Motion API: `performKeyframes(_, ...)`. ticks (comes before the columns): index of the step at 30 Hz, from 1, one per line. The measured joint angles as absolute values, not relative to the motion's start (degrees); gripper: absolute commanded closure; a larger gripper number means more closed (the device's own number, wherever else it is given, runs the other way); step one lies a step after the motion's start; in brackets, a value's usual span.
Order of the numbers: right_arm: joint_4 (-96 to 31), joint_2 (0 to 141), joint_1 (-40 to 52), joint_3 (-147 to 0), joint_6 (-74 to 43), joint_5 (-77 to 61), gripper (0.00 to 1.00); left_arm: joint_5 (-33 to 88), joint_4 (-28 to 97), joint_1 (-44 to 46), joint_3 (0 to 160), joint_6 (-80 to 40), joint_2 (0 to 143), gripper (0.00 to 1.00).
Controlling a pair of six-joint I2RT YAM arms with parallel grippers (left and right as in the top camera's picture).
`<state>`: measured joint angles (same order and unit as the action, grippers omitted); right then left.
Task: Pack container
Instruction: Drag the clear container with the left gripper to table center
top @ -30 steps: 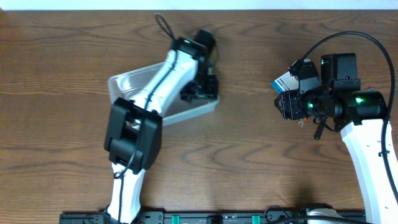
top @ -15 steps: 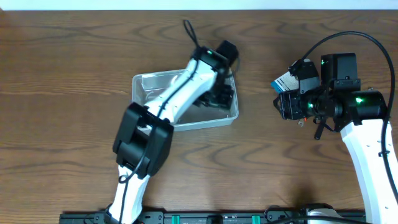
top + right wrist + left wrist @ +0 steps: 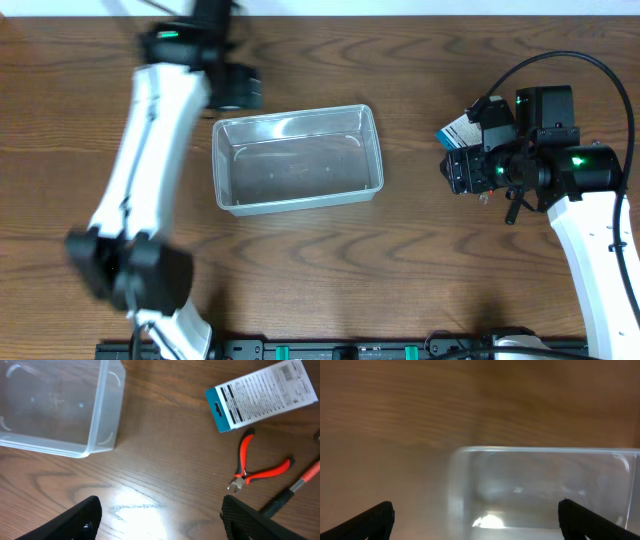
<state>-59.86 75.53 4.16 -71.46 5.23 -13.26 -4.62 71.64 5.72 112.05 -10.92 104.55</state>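
Observation:
The container [image 3: 298, 158], a clear rectangular bin with rounded corners, lies empty at the table's middle. My left gripper [image 3: 238, 88] hovers off its far left corner, blurred by motion. In the left wrist view the container [image 3: 540, 485] lies below and ahead, and my left gripper [image 3: 480, 522] is open with nothing held. My right gripper [image 3: 458, 166] hangs to the right of the container, apart from it. In the right wrist view my right gripper [image 3: 162, 520] is open over bare wood, with the container [image 3: 55, 405] at the upper left.
A white-and-blue box [image 3: 262, 395] lies at the upper right of the right wrist view, with red-handled pliers [image 3: 257, 467] below it and a dark-shafted, orange-handled tool [image 3: 295, 490] at the right edge. From overhead the box [image 3: 455, 130] peeks out beside the right arm.
My left gripper swung the container to the right and squared it up, then let go, opened wide and swept away to the upper left. My right gripper opened wider in place.

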Motion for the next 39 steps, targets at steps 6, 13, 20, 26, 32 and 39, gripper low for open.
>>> performKeyframes(6,-59.79,75.53,4.71,-71.46,5.48,-12.75,0.3,-5.08,77.28,-7.35,112.75,-13.61,100.14,0.03)
performKeyframes(13,-59.57,75.53,4.75,-71.46,5.48,-12.56,0.3,-1.8,78.11,-13.47,104.57,-17.52,106.76,0.14)
performKeyframes(20,-59.57,75.53,4.75,-71.46,5.48,-12.51,0.3,-1.06,80.16,-12.25,98.1,-18.44,111.48,0.19)
performKeyframes(26,-59.55,75.53,4.75,-71.46,5.48,-12.4,0.3,0.84,77.03,-9.02,91.09,-18.48,111.72,0.19)
performKeyframes(32,-59.55,75.53,4.75,-71.46,5.48,-12.34,0.3,5.1,72.93,-5.23,86.37,-18.68,111.9,0.18)
performKeyframes(39,-59.57,75.53,4.75,-71.46,5.48,-12.32,0.29,8.4,66.67,-0.12,86.15,-18.63,111.92,0.18)
